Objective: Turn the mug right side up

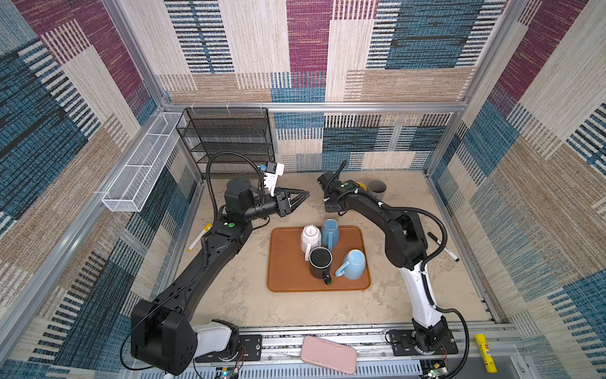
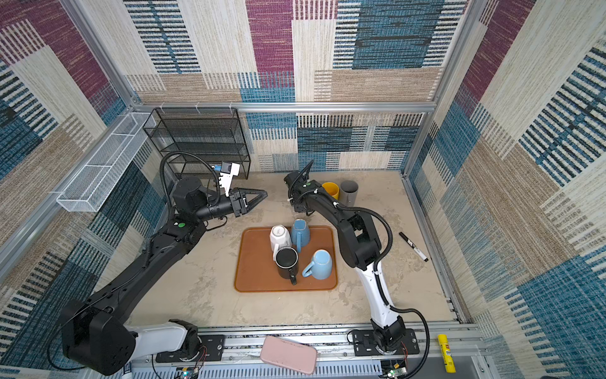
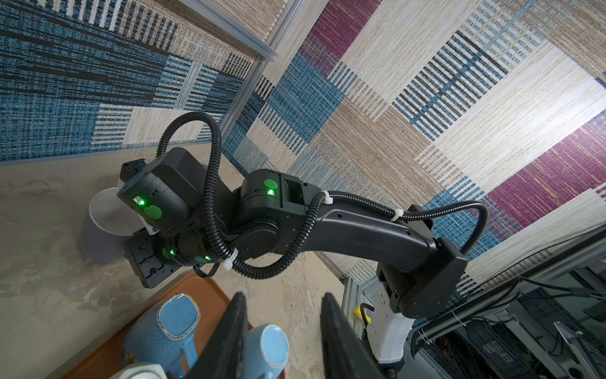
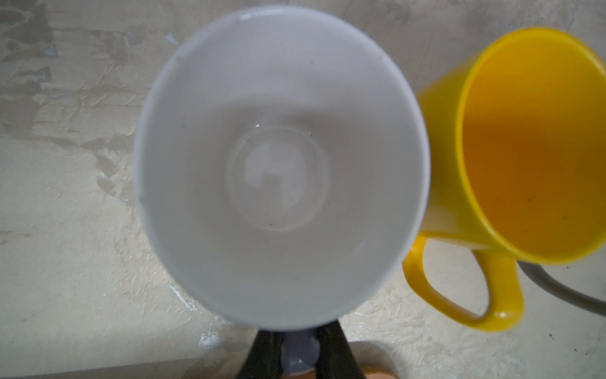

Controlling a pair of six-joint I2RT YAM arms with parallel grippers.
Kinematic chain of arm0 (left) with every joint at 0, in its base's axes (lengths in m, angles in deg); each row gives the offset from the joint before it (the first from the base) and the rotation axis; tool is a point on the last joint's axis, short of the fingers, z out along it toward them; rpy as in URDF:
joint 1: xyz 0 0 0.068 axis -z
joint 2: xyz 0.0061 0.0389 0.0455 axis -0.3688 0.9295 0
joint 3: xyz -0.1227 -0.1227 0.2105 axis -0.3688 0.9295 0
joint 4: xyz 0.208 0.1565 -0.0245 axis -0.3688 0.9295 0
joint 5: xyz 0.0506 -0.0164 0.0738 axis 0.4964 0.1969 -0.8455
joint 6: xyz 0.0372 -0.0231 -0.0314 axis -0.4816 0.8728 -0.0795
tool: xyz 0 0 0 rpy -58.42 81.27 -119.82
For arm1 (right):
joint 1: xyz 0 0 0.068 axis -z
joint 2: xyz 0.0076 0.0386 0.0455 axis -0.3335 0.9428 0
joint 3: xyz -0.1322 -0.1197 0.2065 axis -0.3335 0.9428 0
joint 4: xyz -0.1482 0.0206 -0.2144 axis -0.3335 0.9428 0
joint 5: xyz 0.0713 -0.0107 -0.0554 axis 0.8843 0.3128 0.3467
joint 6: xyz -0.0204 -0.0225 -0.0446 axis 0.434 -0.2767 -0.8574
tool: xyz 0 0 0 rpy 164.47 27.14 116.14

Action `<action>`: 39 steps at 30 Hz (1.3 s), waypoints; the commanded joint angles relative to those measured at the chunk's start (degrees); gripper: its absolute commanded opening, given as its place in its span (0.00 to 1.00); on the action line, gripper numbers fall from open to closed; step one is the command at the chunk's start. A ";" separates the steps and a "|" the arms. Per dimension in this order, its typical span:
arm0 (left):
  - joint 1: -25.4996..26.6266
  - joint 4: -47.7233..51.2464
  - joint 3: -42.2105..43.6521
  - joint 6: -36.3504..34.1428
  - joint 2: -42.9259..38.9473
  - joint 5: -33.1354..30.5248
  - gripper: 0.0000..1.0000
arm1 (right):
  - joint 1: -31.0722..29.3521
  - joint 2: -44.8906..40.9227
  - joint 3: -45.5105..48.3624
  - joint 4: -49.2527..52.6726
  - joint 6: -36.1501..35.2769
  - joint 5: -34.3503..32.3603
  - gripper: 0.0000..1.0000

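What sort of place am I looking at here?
Probably a robot test cell: two black-and-white robot arms bolted to a slotted metal rail, carpet-lined walls in an aluminium frame, and a brown plastic tray of mugs.

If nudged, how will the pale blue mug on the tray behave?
The pale blue mug looks glazed ceramic: probably rigid, slick, breakable. Standing mouth-down on the flat tray, it should slide, not roll. Its side handle may swing it round.
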 commanded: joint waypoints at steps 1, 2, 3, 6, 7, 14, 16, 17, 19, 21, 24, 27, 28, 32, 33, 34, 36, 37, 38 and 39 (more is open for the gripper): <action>-0.06 -0.51 -0.47 -1.22 -0.49 0.15 0.34 | 0.07 -0.07 -0.28 -1.59 0.20 -1.73 0.00; -0.04 -0.32 -0.47 -1.34 -0.54 0.23 0.34 | 0.09 -0.07 -0.14 -1.62 0.22 -1.73 0.00; -0.02 -0.28 -0.47 -1.37 -0.54 0.23 0.34 | 0.15 -0.02 -0.17 -1.52 0.20 -1.65 0.00; 0.00 -0.28 -0.36 -1.46 -0.52 0.12 0.34 | 0.37 0.19 -0.29 -1.53 0.04 -0.57 0.00; -0.02 -0.27 -0.48 -1.38 -0.42 0.10 0.34 | 0.46 0.28 -0.28 -1.57 0.02 -0.12 0.00; -0.05 0.07 -0.56 -1.47 -0.40 -0.08 0.34 | 0.77 0.55 -0.25 -1.62 -0.07 1.41 0.00; 0.00 0.08 -0.56 -1.59 -0.45 -0.13 0.34 | 0.81 0.55 -0.28 -1.76 -0.16 1.60 0.03; -0.04 0.14 -0.55 -1.59 -0.45 -0.18 0.34 | 0.86 0.55 -0.24 -1.77 -0.20 1.71 0.04; -0.06 0.11 -0.63 -1.54 -0.43 -0.13 0.34 | 0.91 0.49 -0.22 -1.77 -0.33 1.99 0.07; -0.03 0.15 -0.73 -1.51 -0.36 -0.04 0.34 | 0.95 0.62 -0.23 -1.86 -0.41 2.22 0.10; -0.02 0.13 -0.91 -1.53 -0.34 -0.05 0.34 | 0.94 0.72 -0.29 -1.86 -0.59 2.15 0.13; -0.06 0.11 -1.04 -1.49 -0.31 -0.04 0.34 | 1.02 0.65 -0.27 -1.85 -0.67 2.13 0.17; -0.05 0.25 -1.13 -1.50 -0.23 -0.02 0.34 | 1.03 0.61 -0.29 -1.86 -0.77 2.13 0.18; 0.02 2.52 -2.15 -2.37 -0.09 -1.34 0.35 | 1.12 0.37 -0.28 -2.03 -0.93 2.13 0.21; -0.02 3.14 -2.38 -2.73 -0.06 -1.70 0.34 | 1.07 0.28 -0.28 -2.13 -0.94 2.13 0.22; -0.02 3.80 -2.56 -3.06 -0.07 -2.05 0.35 | 1.12 0.17 -0.28 -2.24 -0.95 2.13 0.22; -0.07 4.76 -2.86 -3.52 -0.07 -2.49 0.35 | 1.20 0.11 -0.37 -2.15 -0.95 2.13 0.23; -0.06 5.10 -3.06 -3.72 -0.04 -2.71 0.35 | 1.21 0.11 -0.44 -2.12 -0.90 2.12 0.24; -0.05 5.54 -3.20 -3.84 0.02 -2.92 0.35 | 1.21 0.11 -0.42 -2.12 -0.95 2.13 0.25; -0.02 6.02 -3.41 -3.92 0.07 -3.10 0.35 | 1.21 0.19 -0.46 -2.12 -1.00 2.13 0.25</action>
